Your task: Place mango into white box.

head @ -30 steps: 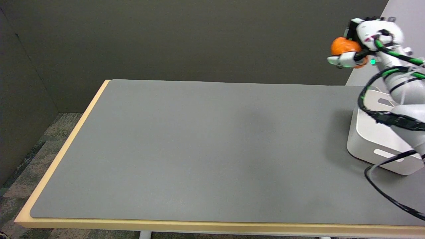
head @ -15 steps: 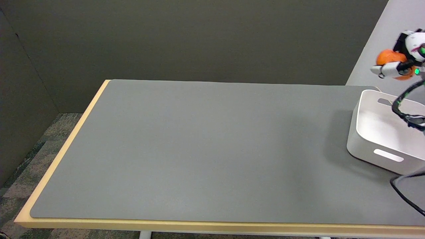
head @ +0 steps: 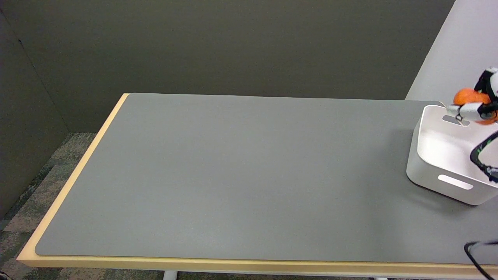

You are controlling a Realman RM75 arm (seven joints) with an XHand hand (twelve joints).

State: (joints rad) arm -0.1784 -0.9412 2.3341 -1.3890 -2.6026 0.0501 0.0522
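An orange mango (head: 468, 97) is held in my right hand (head: 479, 105) at the picture's right edge. White fingers (head: 467, 111) wrap across its front. The hand hangs just over the far rim of the white box (head: 435, 171), which stands on the grey table at the far right. The box's inside looks bare where it shows; its right part is cut off by the frame. Most of the hand and arm lie outside the picture.
A grey mat (head: 233, 175) covers the table, with a wooden edge (head: 78, 171) along the left and front. A black cable (head: 480, 153) loops over the box, and another (head: 476, 252) lies at the lower right. A dark wall stands behind.
My right hand has carried the mango to the right and downward, from high above the table to just over the box's far rim. The arm has swung out of the picture.
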